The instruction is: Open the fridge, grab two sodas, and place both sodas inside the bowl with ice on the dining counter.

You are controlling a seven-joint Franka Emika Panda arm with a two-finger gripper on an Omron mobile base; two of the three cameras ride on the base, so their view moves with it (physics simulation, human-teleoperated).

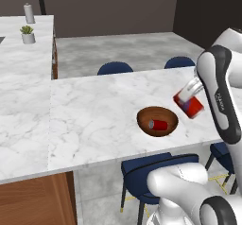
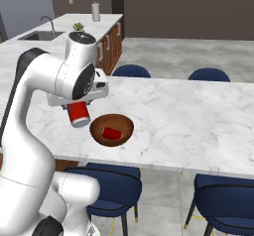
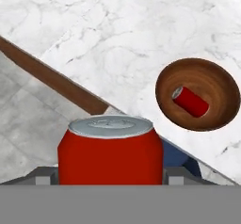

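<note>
A red soda can (image 3: 110, 151) with a silver top is held between the two fingers of the hand (image 3: 110, 180), which is closed on its sides. In the hand view the can's long axis runs up and down the picture, silver top at the upper end. In the left base view the held can (image 1: 189, 103) is seen tilted, carried in the air above the near part of the desk (image 1: 94, 120) and just beside the bowl (image 1: 157, 121); in the right base view the same can (image 2: 78, 114) hangs below the hand (image 2: 79, 103) with its lower end pale.

A second soda can (image 3: 190, 100) is seen lying on its side inside the round brown wooden bowl (image 3: 197, 95), its long axis level and its silver end turned toward the bowl's wall. Ice cannot be made out in the bowl at this size.

The bowl is set near the front edge of the white, grey-veined marble desk. Dark blue round-backed chairs (image 2: 213, 193) are tucked along the near edge, and two more (image 2: 131, 71) along the far edge. Further back, a second marble counter (image 2: 44, 44) is seen carrying a sink (image 2: 42, 34), a small potted plant (image 1: 28, 34) and a grey cylinder (image 1: 29, 13). A grey floor and dark walls close the room.
</note>
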